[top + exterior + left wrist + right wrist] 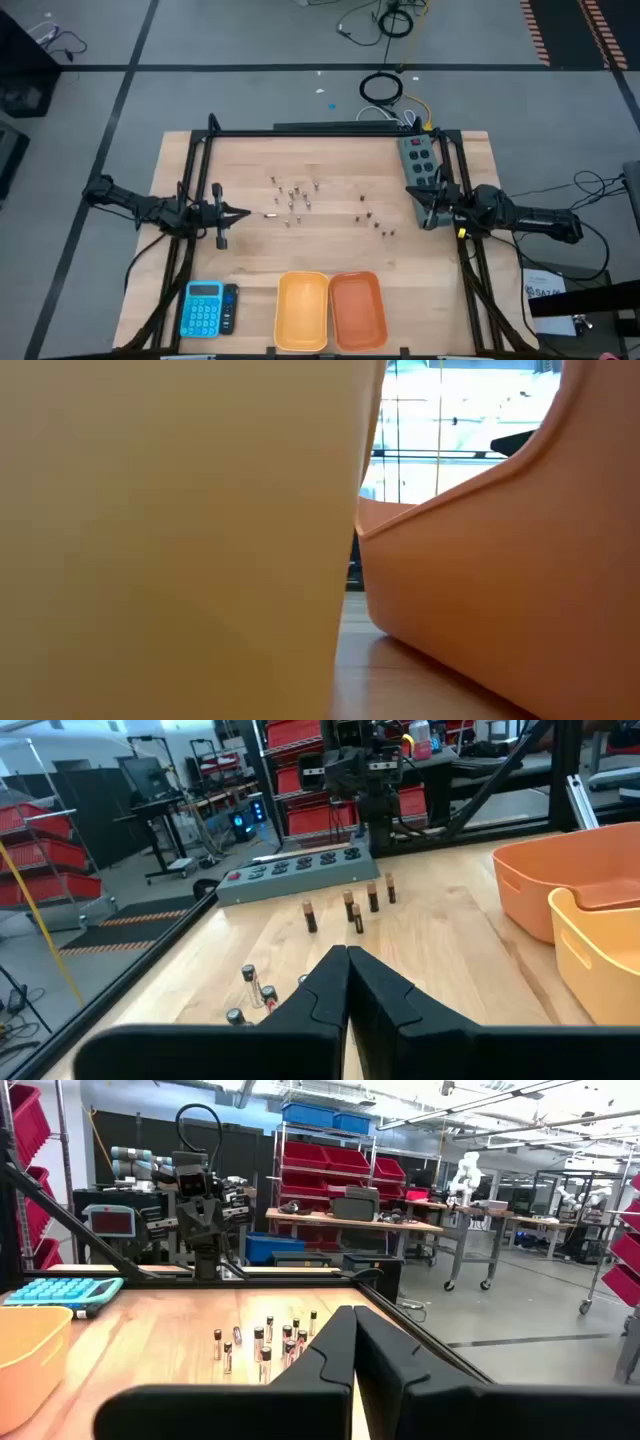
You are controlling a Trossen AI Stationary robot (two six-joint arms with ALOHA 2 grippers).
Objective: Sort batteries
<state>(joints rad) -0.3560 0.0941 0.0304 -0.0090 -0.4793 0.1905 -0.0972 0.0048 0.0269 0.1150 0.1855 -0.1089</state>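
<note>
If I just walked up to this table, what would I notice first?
Probably the batteries, lots of tiny ones standing scattered in the middle of the wooden table. Next, the bright yellow bin and orange bin side by side at the near edge, with the blue calculator to their left. The left gripper and right gripper wait shut at either side.

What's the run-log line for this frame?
phase: pre-pick | left gripper: shut, left of batteries | right gripper: shut, by power strip | bins: no batteries visible

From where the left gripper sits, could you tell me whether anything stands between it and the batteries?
Nothing visible does: bare table lies between the shut left gripper and the batteries.
</note>
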